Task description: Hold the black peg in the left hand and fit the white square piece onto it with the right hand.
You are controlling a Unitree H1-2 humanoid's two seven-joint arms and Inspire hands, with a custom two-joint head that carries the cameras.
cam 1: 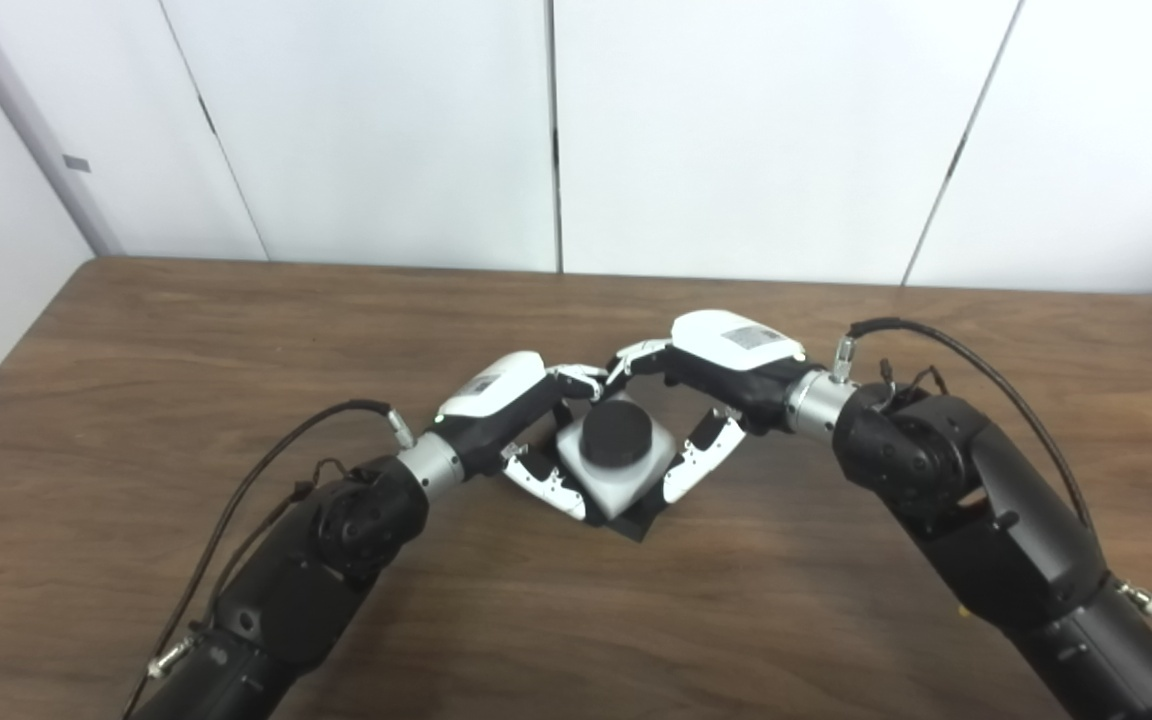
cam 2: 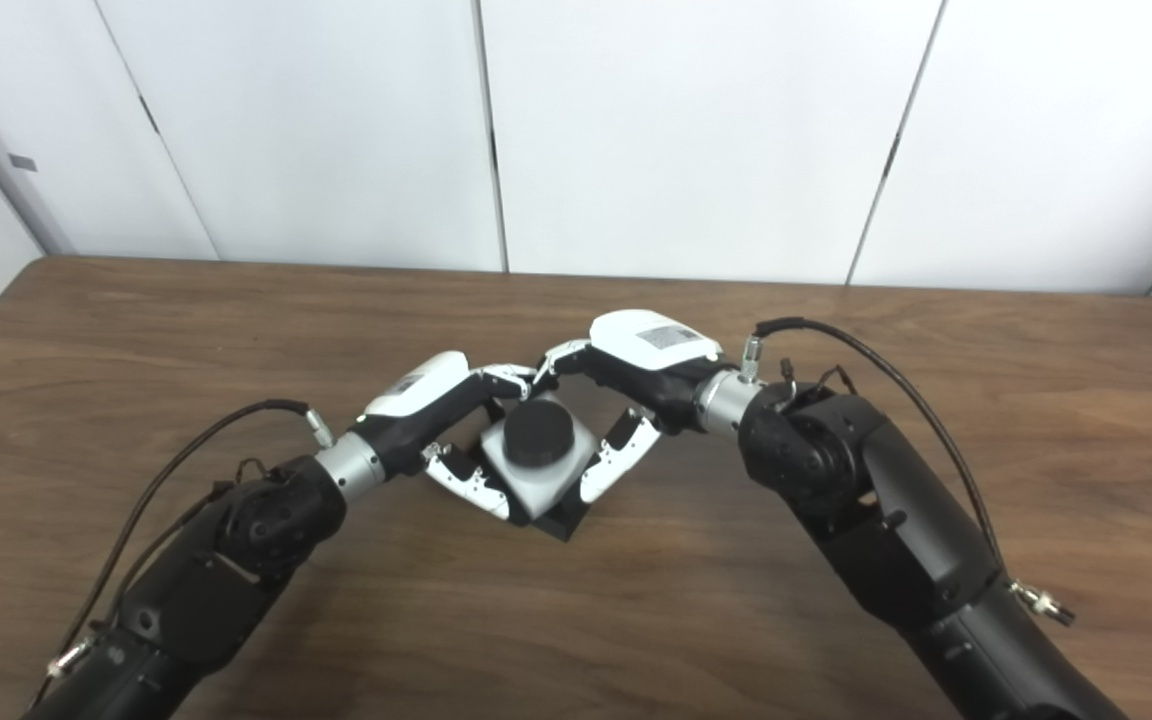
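The black peg [cam 1: 616, 432] stands up through the white square piece [cam 1: 608, 478], which sits high around it. The peg's dark square base [cam 1: 638, 523] shows under the white piece, at the table's middle. My left hand [cam 1: 508, 402] wraps the assembly from the left, thumb against the lower left edge and fingers curled over the far side. My right hand [cam 1: 726, 362] closes on the white piece from the right, thumb at its right corner and fingers over the back. The fingertips of both hands nearly meet behind the peg. The same scene shows in the right eye view, with the peg [cam 2: 538, 437] between the hands.
The brown wooden table [cam 1: 176, 380] stretches wide on both sides. White wall panels [cam 1: 736, 130] stand behind its far edge. Both forearms with their cables come in low from the bottom corners.
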